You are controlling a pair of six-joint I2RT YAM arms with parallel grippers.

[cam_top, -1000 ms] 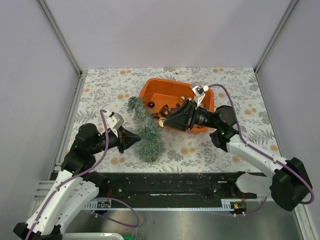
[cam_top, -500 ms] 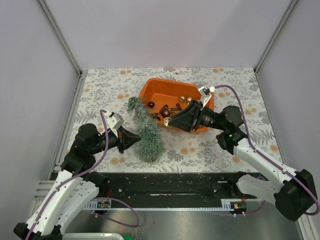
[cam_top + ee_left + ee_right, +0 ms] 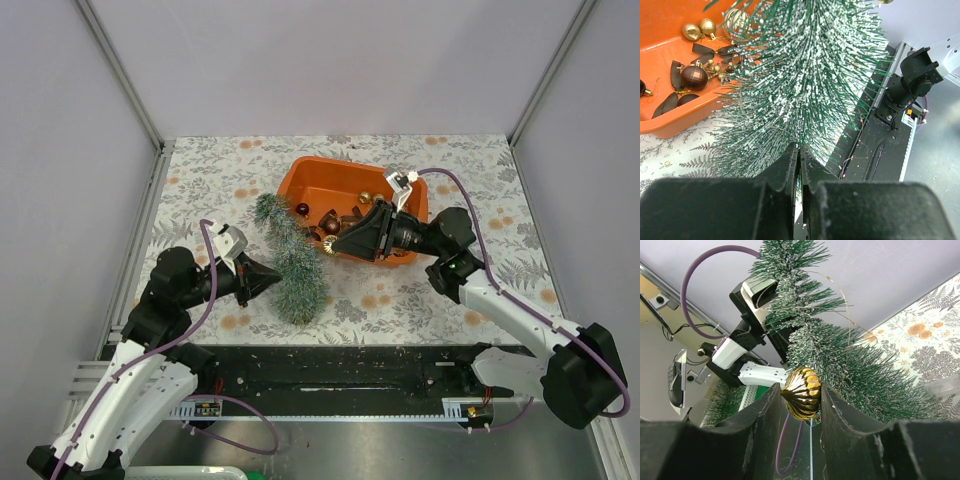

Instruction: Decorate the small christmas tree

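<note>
Right gripper (image 3: 800, 388) clamps gold bauble (image 3: 801, 395). Left gripper (image 3: 800, 150) pinched shut on lower bristles of small christmas tree (image 3: 290, 262), upright just beside orange tray (image 3: 320, 180). Expect tree light, bristles springy and slippery; you'd hold steadier at stem.

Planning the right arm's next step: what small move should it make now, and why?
Probably ease the right end effector a little toward the small christmas tree, to bring the gold bauble it pinches into the needles. The bauble sits just beside the branches, not yet hung, and the shut left end effector rests at the tree's other side.
</note>
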